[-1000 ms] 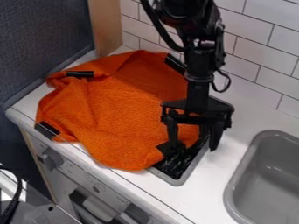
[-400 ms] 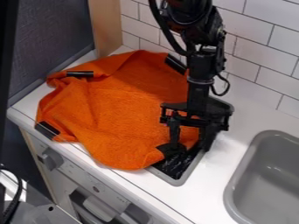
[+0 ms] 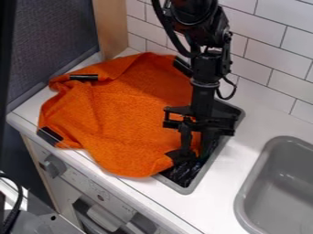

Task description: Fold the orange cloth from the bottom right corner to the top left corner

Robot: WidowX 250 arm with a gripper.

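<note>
The gripper [image 3: 194, 154] points down over the right corner of an orange cloth [image 3: 122, 119], with its fingers partly parted and a strip of orange showing between them. Its left finger stands at the cloth's black corner patch [image 3: 177, 156]. The cloth lies spread and wrinkled over a recessed stovetop with a grey rim [image 3: 188, 189], covering most of it. Other black patches mark the cloth's corners at the upper left, lower left and top right.
A grey sink [image 3: 281, 183] is set into the white counter [image 3: 241, 157] at the right. White tiles [image 3: 266, 50] rise behind, and a wooden post [image 3: 111, 27] stands at the back left. Knobs [image 3: 55, 167] line the counter's front.
The gripper's fingers have drawn closer together, the right one coming in from over the stovetop's right rim. The gripper has shifted slightly left, while the cloth has hardly moved.
</note>
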